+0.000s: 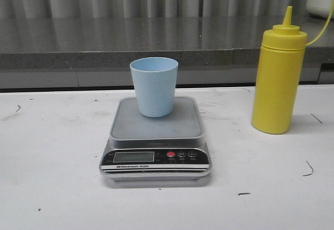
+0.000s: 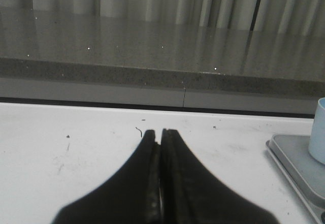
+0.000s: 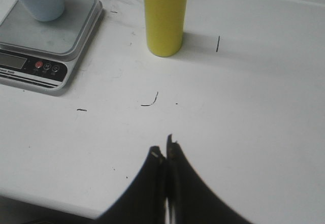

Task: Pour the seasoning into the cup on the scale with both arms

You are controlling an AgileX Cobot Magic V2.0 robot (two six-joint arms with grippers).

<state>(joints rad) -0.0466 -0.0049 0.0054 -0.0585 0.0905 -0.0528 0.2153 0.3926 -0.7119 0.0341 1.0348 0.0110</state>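
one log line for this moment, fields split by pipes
left claw shut, empty | right claw shut, empty | pale blue plastic cup upright on grey steel scale | yellow squeeze bottle untouched

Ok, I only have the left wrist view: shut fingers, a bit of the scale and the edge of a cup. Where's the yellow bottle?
Observer: The yellow bottle stands upright on the table, right of the scale, apart from it.
Operator: Is the cup properly on the platform?
Observer: Yes, the cup stands upright toward the platform's back edge.
Operator: And the right gripper?
Observer: The right gripper is shut, holding nothing, short of the bottle.
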